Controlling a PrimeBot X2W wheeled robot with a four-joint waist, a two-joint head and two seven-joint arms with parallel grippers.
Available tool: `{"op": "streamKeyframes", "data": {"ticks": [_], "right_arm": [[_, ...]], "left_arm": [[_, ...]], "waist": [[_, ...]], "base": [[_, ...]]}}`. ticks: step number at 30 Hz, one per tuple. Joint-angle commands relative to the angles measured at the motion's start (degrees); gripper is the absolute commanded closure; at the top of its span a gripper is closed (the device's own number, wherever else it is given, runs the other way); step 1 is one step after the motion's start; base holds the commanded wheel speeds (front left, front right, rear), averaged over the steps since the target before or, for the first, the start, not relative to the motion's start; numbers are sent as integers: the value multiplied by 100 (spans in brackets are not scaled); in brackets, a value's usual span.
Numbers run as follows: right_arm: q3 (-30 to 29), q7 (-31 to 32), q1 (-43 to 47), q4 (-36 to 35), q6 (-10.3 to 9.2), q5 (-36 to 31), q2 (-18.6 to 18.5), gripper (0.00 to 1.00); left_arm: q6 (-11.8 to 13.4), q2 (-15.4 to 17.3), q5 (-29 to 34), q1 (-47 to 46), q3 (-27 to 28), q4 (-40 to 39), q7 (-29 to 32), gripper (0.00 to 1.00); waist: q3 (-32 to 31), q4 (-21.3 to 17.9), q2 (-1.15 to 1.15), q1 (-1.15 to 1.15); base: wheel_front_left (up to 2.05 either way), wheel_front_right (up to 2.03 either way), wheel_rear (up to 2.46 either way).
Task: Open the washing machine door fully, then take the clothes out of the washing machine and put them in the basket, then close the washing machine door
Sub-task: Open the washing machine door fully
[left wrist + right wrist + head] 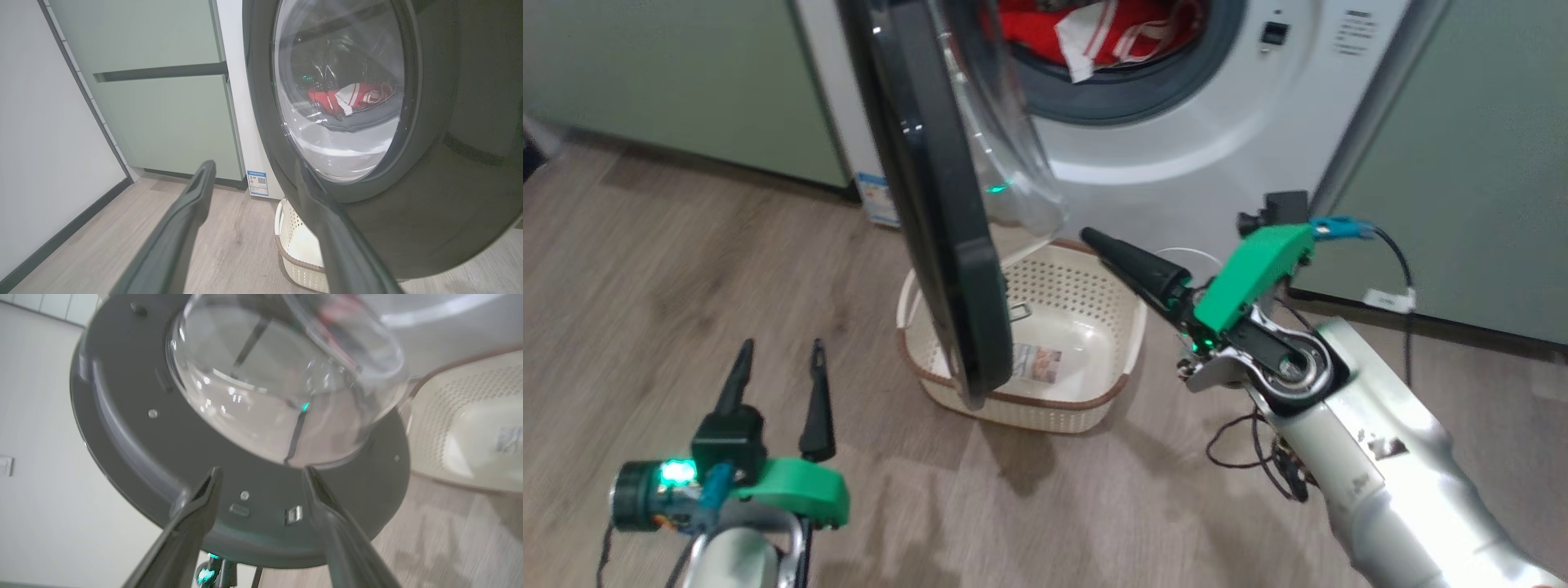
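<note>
A: Where does the door (931,204) stand?
B: Swung open from the washer (1176,163), edge-on in the head view, its black rim towards the near side. Its lower edge hangs in front of the basket (1045,416).

A: And the clothes (1045,28)?
B: In the drum mouth at the far side, red with white panels, lying on the grey seal.

A: The basket?
B: On the floor (645,269) just near of the washer, holding nothing; a label shows on its base.

A: State of the left gripper (781,351)?
B: Near left, well apart from the door, on its outer side. Fingers released and spread, grasping nothing.

A: The right gripper (261,471)?
B: Right of the door, above the basket's right rim, aimed left at the door's inner face below the glass bulge. Fingers released, nothing between them; contact with the door cannot be told
</note>
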Motion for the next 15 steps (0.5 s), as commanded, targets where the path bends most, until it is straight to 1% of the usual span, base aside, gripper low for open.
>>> {"op": "streamKeyframes", "data": {"ticks": [1,4,8,12,15], "right_arm": [[-25,-221,-21,-239,40,-99,-25,0],[-54,-903,242,-372,40,-300,-196,0],[-69,-1899,621,-474,40,-529,-527,0],[-35,-2875,932,-431,40,-736,-919,0],[96,-3552,1087,-311,40,-955,-1174,0]], "left_arm": [[-43,109,-23,-165,257,-178,-37,0],[-128,171,-52,-167,421,-135,-37,0],[-267,223,-66,-203,571,-61,-37,0],[-343,248,-67,-245,726,1,-37,0],[-385,248,-55,-262,824,-1,-37,0]], "waist": [[-76,-172,0,0],[-114,-362,0,0],[-165,-555,0,0],[-189,-727,0,0],[-203,-849,0,0]], "base": [[0,0,0],[0,0,0],[0,0,0],[0,0,0],[0,0,0]]}}
